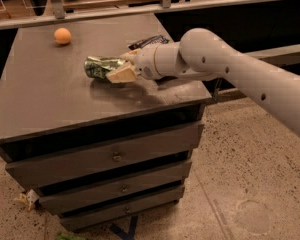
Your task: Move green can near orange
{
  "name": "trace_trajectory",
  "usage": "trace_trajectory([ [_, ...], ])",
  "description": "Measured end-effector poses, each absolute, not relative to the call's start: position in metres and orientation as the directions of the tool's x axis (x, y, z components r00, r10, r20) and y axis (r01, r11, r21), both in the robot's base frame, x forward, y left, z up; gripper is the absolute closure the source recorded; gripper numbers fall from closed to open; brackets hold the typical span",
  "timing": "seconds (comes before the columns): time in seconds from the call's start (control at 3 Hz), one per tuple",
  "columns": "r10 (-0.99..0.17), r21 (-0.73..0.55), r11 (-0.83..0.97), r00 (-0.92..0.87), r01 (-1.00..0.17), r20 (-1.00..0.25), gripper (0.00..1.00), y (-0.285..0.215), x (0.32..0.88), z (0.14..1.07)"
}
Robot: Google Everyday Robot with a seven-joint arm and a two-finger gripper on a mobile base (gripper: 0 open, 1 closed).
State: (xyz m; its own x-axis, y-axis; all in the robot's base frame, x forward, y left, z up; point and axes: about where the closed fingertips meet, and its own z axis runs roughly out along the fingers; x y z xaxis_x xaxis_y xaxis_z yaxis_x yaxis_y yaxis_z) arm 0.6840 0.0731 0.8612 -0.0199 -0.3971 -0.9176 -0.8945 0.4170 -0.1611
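Note:
The green can (99, 67) lies on its side, held just above the dark cabinet top (45, 94), right of the middle. My gripper (119, 67) reaches in from the right and is shut on the can's right end, with one pale finger (121, 75) in front of it. The orange (62, 36) sits on the top at the far left, well apart from the can.
A dark blue chip bag (149, 42) lies on the top behind my wrist. The cabinet has several drawers (115, 156) below. A rail (140, 6) runs along the back. The speckled floor (240, 184) lies to the right.

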Motion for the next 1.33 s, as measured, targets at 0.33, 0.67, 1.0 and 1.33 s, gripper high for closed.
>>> trace_trajectory([
  [0.33,-0.382,-0.174,0.431,-0.005,-0.885,-0.924,1.0,0.076,0.691,0.869],
  [0.67,-0.391,-0.213,0.456,0.021,-0.864,-0.92,1.0,0.076,0.711,0.882],
  [1.0,-0.421,-0.238,0.476,0.018,-0.847,-0.907,1.0,0.072,0.738,0.884],
  [1.33,-0.44,-0.261,0.501,0.017,-0.825,-0.898,1.0,0.07,0.773,0.882],
])
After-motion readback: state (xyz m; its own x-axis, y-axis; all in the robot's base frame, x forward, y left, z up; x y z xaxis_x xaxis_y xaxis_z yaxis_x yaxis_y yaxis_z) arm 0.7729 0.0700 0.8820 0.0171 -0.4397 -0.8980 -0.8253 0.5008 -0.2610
